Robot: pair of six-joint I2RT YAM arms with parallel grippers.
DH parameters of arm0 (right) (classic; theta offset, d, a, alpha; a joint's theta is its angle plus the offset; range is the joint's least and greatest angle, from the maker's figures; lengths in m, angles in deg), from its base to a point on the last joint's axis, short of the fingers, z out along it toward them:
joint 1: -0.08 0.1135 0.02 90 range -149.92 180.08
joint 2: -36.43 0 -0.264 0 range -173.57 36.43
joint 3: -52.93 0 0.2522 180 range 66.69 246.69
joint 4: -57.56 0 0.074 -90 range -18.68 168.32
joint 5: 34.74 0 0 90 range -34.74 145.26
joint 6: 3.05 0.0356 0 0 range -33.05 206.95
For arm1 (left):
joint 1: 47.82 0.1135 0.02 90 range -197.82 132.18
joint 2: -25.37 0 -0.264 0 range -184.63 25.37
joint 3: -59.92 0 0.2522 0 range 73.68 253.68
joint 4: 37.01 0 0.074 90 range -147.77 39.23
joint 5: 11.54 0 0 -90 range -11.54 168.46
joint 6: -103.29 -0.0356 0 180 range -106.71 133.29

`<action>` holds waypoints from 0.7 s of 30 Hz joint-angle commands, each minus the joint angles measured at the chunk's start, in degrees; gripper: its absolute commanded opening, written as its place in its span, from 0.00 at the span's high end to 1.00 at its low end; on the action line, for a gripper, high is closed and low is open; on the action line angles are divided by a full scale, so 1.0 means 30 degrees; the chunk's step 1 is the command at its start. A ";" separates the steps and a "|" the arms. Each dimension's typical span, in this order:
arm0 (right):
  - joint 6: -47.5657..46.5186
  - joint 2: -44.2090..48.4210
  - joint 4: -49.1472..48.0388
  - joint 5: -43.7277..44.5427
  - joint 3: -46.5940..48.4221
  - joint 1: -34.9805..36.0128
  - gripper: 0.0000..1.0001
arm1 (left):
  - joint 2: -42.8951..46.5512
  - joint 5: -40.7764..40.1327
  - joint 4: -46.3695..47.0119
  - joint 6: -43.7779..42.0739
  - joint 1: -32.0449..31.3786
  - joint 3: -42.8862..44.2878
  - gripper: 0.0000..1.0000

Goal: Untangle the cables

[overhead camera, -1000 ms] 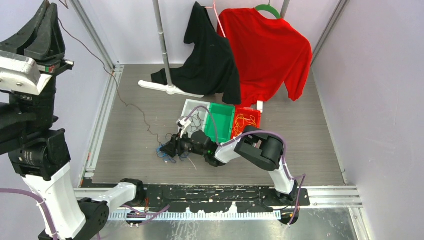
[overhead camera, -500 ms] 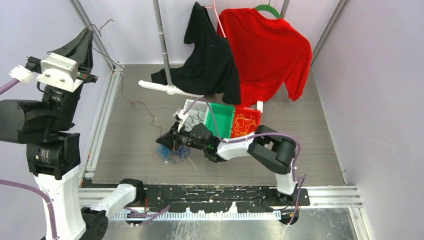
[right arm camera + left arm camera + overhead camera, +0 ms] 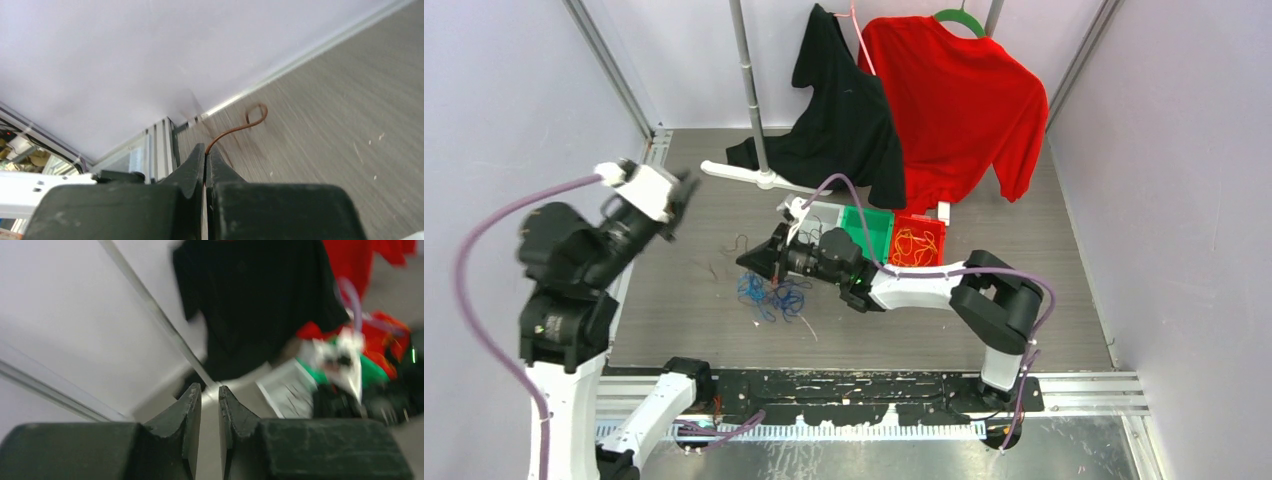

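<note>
Blue cables (image 3: 769,297) lie tangled on the grey surface (image 3: 1044,300) beside the right tool (image 3: 747,262), which is clamped on a brown cable (image 3: 233,130). The left tool (image 3: 210,388) hangs slightly parted and empty. Behind stand coloured bins (image 3: 869,232), with orange cables (image 3: 914,243) in the red one, under a black shirt (image 3: 844,110) and a red shirt (image 3: 954,100).

We see the right gripper (image 3: 205,150) with its two dark fingers pressed together on a thin brown cable (image 3: 240,127). The cable rises from the fingertips and curls into a small loop above the grey wood-grain table (image 3: 340,115). Beyond it, a metal rail (image 3: 300,60) runs along the table's edge under a pale wall (image 3: 150,50).
</note>
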 commanded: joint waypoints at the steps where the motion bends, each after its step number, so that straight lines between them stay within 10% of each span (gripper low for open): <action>1: -0.0526 0.2316 -0.0743 -0.1126 0.1086 -0.0151 0.99 | 0.1355 0.2781 -0.4453 -0.0331 -0.0064 -0.4398 0.79; 21: 0.0161 0.4559 0.3229 -0.8366 0.1623 -0.0523 0.99 | 0.1280 0.8586 -1.3547 -1.6571 -0.0077 -0.5230 0.61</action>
